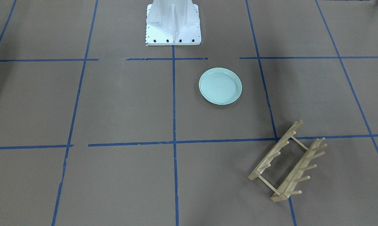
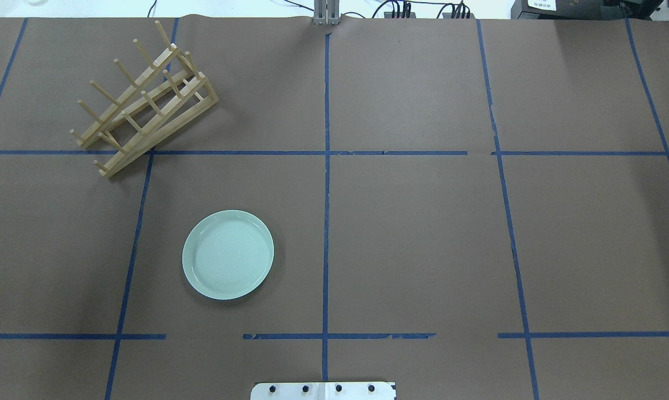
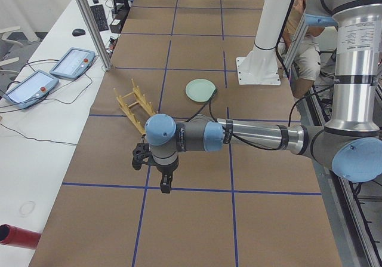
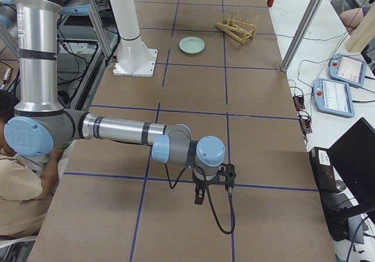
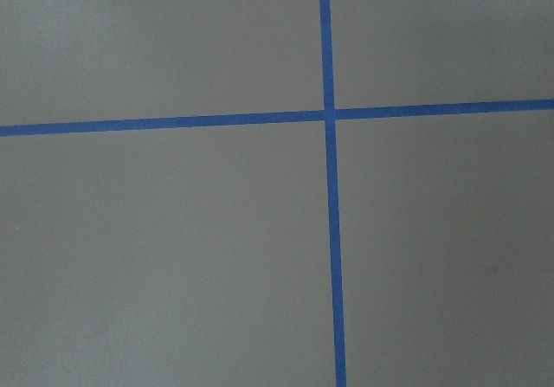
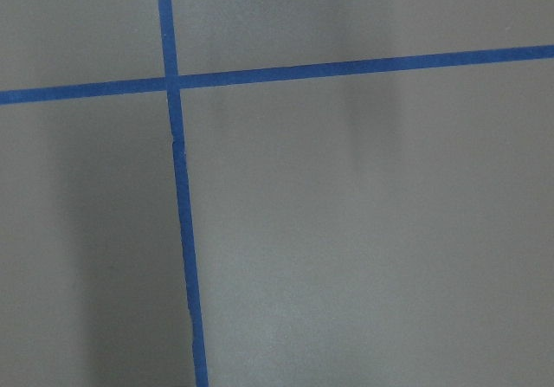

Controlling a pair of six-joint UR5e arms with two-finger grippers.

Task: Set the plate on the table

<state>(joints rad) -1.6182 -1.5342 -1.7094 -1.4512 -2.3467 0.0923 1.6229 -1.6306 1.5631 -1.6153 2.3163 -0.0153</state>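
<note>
The pale mint-green plate (image 1: 220, 86) lies flat and upright on the brown table (image 1: 113, 103), near the robot base. It also shows in the overhead view (image 2: 228, 254) on the table (image 2: 423, 239), and in both side views (image 3: 200, 90) (image 4: 191, 45). My left gripper (image 3: 165, 183) hangs high over the table's left end, far from the plate. My right gripper (image 4: 199, 196) hangs over the right end, also far from it. I cannot tell whether either is open or shut. Both wrist views show only bare table with crossing blue tape.
A light wooden peg rack (image 1: 288, 161) (image 2: 143, 100) stands beyond the plate on my left side. The white robot base (image 1: 173, 25) sits at the table's near-middle edge. Control tablets (image 3: 54, 76) and a metal post (image 3: 89, 22) stand off the table's far edge.
</note>
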